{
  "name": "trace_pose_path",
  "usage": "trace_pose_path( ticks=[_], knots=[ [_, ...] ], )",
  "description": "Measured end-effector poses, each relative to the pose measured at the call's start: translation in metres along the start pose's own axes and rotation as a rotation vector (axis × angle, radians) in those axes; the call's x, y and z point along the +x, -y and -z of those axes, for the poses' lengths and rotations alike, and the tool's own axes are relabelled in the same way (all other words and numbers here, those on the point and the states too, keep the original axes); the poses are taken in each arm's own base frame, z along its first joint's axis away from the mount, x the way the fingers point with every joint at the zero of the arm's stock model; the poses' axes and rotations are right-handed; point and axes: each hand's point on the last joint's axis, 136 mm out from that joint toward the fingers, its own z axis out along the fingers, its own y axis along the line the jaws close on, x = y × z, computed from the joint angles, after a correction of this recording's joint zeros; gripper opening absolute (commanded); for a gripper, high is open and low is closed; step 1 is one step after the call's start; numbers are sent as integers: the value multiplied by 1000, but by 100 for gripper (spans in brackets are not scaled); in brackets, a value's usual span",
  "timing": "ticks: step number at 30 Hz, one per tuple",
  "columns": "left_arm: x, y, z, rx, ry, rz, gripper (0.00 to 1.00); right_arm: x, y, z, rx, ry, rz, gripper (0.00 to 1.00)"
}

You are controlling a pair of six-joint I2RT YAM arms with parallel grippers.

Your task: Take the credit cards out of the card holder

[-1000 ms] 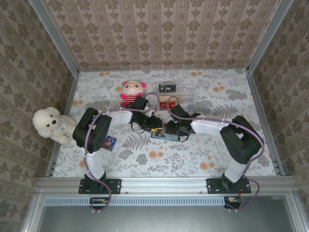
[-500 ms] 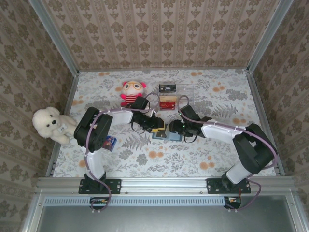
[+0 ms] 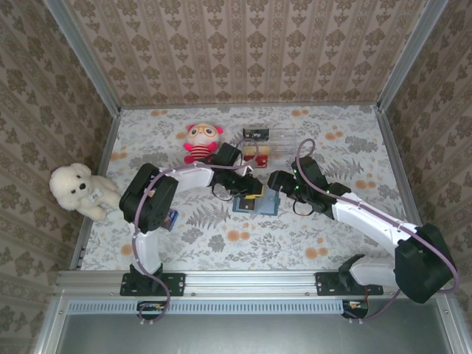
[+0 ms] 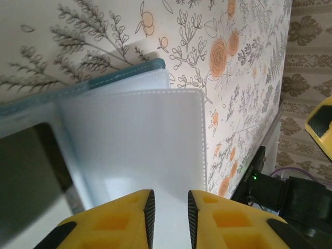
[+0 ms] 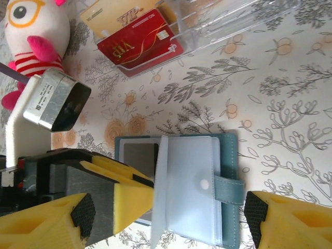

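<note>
Entry, hands: my left gripper [image 4: 170, 207] stands narrow, its yellow fingers [image 4: 124, 223] still a little apart beside a raised clear inner leaf [image 4: 135, 135], which they do not grip. My right gripper [image 5: 171, 213] stands wide and holds nothing. Entry, the card holder [image 5: 228, 155]: teal, lying open on the flowered table [image 5: 290, 104], directly beneath and between my right fingertips, with its snap strap [image 5: 228, 189] toward one finger and my left gripper at the other. Entry, the credit cards [image 5: 140, 44]: one red, one gold, in the clear tray [image 5: 218, 23] well ahead of my right fingertips, apart from the holder. Entry, grey panel [image 5: 137, 158] under the lifted leaf: card or bare pocket, I cannot tell. Handling note, my judgement: the step is checking the pockets for anything left. The left pinch wants to be light and near the leaf's edge, lifting only enough to uncover the pocket, lest the whole holder drag. The right should pin the strap-side cover, or take any card by its exposed short edge and draw it straight along the slot.
</note>
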Motion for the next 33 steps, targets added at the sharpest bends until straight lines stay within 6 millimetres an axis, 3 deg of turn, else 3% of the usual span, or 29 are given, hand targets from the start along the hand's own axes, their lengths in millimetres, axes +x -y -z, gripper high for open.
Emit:
trace_pose_path(
  ticks=[8, 17, 20, 26, 30, 33],
  knots=[
    [2, -21, -21, -98, -35, 11, 14, 10, 18, -1, 53, -18, -16, 79],
    [1, -24, -19, -92, -43, 21, 17, 10, 19, -2, 56, -19, -33, 70],
    [-8, -18, -2, -69, -6, 18, 21, 12, 20, -4, 61, -30, -34, 65],
    [-35, 1, 61, -61, 160, -18, 39, 25, 18, -20, 63, -102, -31, 55],
    [-35, -23, 91, -123, 244, 37, 45, 33, 2, -32, 29, -140, -12, 47],
    [-27, -50, 97, -176, 253, 103, 46, 39, -13, -45, -7, -171, 1, 41]
  ],
)
